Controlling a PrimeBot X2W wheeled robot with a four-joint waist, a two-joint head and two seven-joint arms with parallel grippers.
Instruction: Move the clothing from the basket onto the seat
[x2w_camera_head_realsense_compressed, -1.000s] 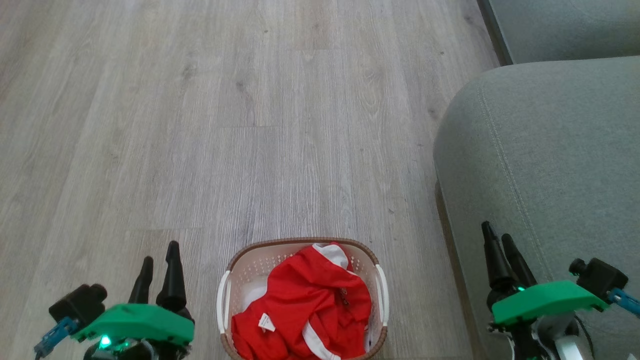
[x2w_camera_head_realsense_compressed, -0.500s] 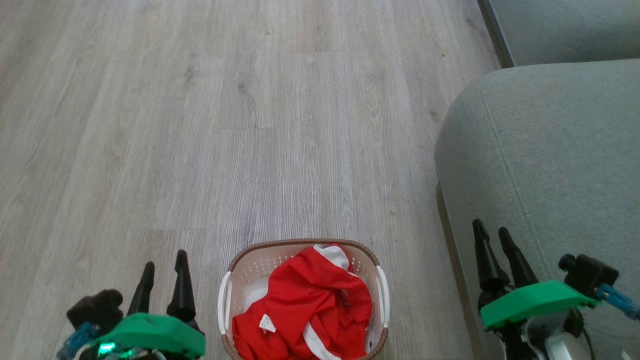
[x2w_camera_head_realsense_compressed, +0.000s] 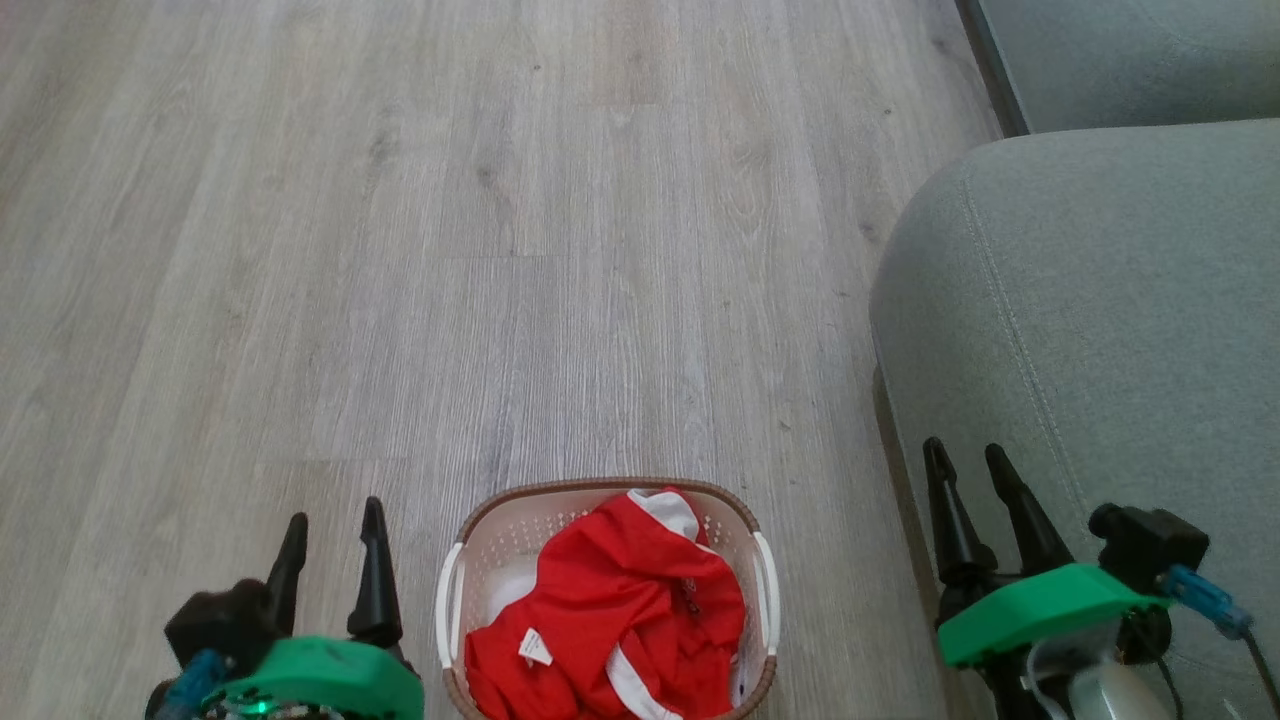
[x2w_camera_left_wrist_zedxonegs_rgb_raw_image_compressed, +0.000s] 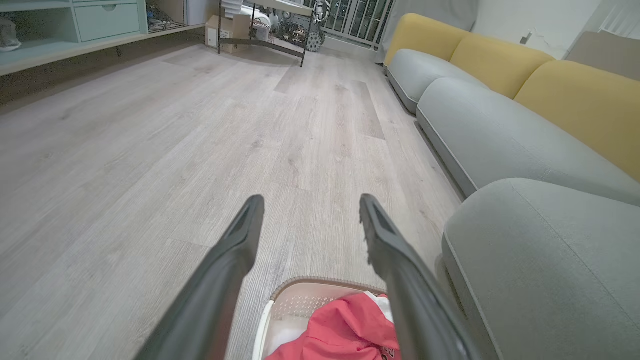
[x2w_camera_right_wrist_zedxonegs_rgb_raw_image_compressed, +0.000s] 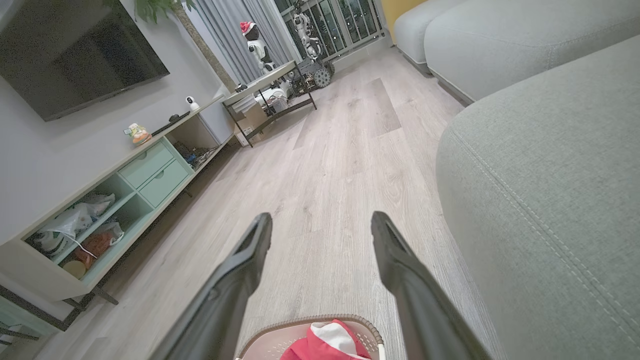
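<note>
Clothing (x2w_camera_head_realsense_compressed: 610, 620): red heap inside basket (x2w_camera_head_realsense_compressed: 600, 485), on the floor beside seat (x2w_camera_head_realsense_compressed: 1100, 300).
Left gripper (x2w_camera_head_realsense_compressed: 335, 512), right gripper (x2w_camera_head_realsense_compressed: 963, 447): fingers wide apart, empty, either side of basket.
Advice: descend onto the heap's crown, pinch a deep fold, lift clear of the rim.

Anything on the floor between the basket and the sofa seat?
Nothing. In the head view, only a bare strip of floor separates the basket from the seat.

light: bright, even | shadows: soft | wrist-view edges: bowed | focus: perhaps slightly soft
</note>
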